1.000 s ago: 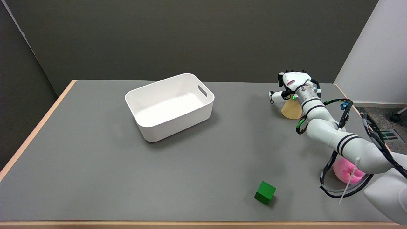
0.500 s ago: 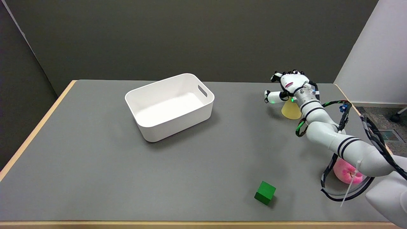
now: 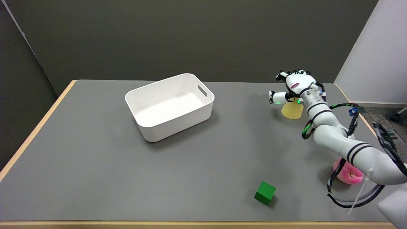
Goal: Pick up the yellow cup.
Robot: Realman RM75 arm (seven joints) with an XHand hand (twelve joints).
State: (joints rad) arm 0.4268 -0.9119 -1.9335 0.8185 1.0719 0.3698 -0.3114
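Arm shell: your right arm [image 3: 341, 143] is smooth glossy white, built of rounded tube segments.
Bands: you see paired thin black rings around the forearm [image 3: 318, 109] and again near the elbow segment.
Hand: your black-and-white many-fingered right hand [image 3: 294, 87] has a white back plate, black fingertips and a small red mark on the back.
Lights: a green glow shows at the thumb and at the wrist.
Cables: black cables [image 3: 353, 122] loop beside the arm, one with green bands, one with a blue fitting; a white zip tie [image 3: 361, 195] hangs low.
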